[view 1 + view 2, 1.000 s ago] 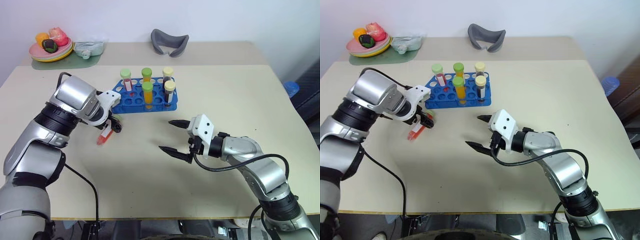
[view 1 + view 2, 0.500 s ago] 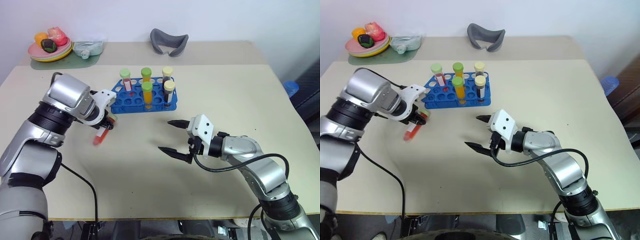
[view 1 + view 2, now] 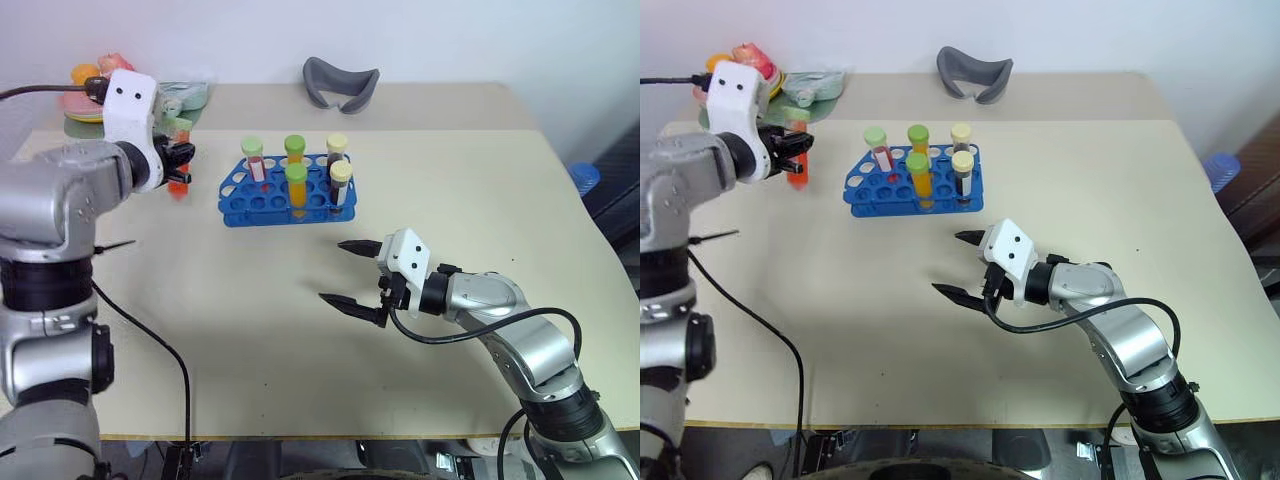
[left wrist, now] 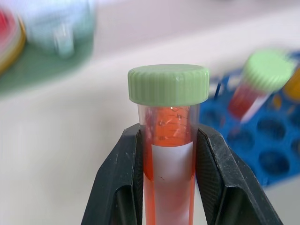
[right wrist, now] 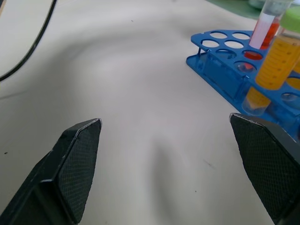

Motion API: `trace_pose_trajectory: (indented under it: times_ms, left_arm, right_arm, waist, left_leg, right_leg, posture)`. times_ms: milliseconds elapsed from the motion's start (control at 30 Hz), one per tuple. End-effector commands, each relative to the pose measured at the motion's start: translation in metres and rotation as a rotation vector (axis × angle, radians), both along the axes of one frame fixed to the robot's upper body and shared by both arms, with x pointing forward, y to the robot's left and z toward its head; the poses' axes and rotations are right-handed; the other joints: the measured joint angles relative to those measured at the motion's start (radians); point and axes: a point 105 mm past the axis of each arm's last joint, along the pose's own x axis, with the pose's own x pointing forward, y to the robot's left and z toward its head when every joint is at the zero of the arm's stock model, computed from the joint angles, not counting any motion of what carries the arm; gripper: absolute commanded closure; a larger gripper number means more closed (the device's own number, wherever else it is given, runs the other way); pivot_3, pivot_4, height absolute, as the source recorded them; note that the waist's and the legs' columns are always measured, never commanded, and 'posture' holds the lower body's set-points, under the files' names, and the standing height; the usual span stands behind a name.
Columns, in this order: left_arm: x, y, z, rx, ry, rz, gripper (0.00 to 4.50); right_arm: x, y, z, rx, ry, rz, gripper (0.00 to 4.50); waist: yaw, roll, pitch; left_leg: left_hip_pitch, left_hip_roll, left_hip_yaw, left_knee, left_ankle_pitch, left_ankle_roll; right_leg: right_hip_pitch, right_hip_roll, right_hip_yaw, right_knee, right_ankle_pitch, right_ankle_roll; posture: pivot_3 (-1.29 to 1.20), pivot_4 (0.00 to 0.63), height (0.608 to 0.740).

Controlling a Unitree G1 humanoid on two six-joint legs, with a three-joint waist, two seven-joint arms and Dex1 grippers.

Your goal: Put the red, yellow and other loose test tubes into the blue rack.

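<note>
My left gripper (image 3: 180, 153) is shut on a red test tube (image 4: 168, 159) with a white label and a pale green cap (image 4: 168, 84). It holds the tube upright in the air, to the left of the blue rack (image 3: 262, 203) and apart from it. The red test tube (image 3: 179, 184) reaches above and below the fingers in the left eye view. Several capped tubes stand in the rack: red, yellow-orange and dark ones. My right gripper (image 3: 345, 272) hovers open and empty over the table in front of the rack.
A plate of toy food (image 3: 84, 103) and a pale teal object (image 3: 185, 96) sit at the back left. A grey curved object (image 3: 340, 81) lies at the back middle. A black cable (image 3: 112, 245) trails over the table's left side.
My left gripper closed on the red tube, lifted it off the table and swung it up and to the left, turning it upright. The right arm stayed still.
</note>
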Motion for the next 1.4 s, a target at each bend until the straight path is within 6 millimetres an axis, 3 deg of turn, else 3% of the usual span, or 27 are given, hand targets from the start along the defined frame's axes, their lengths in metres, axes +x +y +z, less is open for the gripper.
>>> trace_pose_trajectory:
  times_ms: [33,133,300,900,1400]
  left_arm:
    - [-0.016,-0.034,0.02,-0.038,-0.406,-0.006,3.34]
    - [-0.012,-0.052,0.002,-0.125,-0.514,0.012,3.34]
    - [-0.008,-0.069,-0.022,-0.073,-0.57,0.02,3.34]
    - [0.003,-0.065,-0.064,-0.177,-0.446,0.077,3.34]
    - [0.0,-0.07,-0.071,-0.188,-0.422,0.085,3.34]
  right_arm:
    - [0.002,0.004,0.014,0.039,-0.053,-0.004,0.0]
    - [0.003,0.004,0.014,0.035,-0.057,-0.008,0.0]
    - [0.004,0.003,0.015,0.034,-0.066,-0.025,0.0]
    - [0.005,-0.001,0.015,0.032,-0.075,-0.064,0.0]
    - [0.006,-0.001,0.015,0.029,-0.079,-0.062,0.0]
  waist:
    - [0.005,0.0,0.0]
    - [0.01,-0.001,0.0]
    - [0.005,0.0,0.0]
    - [-0.003,0.0,-0.001]
    - [-0.003,0.0,-0.001]
  left_leg:
    - [0.0,0.0,0.0,0.0,0.0,0.0]
    - [-0.001,0.0,0.0,0.001,0.0,0.0]
    - [0.0,0.0,0.001,0.0,-0.003,0.005]
    - [0.0,0.0,0.0,0.0,-0.003,0.005]
    - [0.001,0.0,0.0,0.0,-0.003,0.005]
  right_leg:
    - [0.0,0.0,0.0,-0.002,0.0,0.0]
    - [0.0,0.0,0.0,-0.002,0.0,0.0]
    - [-0.001,0.001,0.001,-0.001,0.001,0.0]
    - [0.0,0.001,0.0,0.0,0.0,0.0]
    - [0.001,0.001,0.0,-0.001,0.0,0.0]
  posture:
    - [0.0,0.15,0.74]
    - [0.0,0.15,0.74]
    - [0.0,0.15,0.74]
    - [0.0,0.15,0.74]
    - [0.0,0.15,0.74]
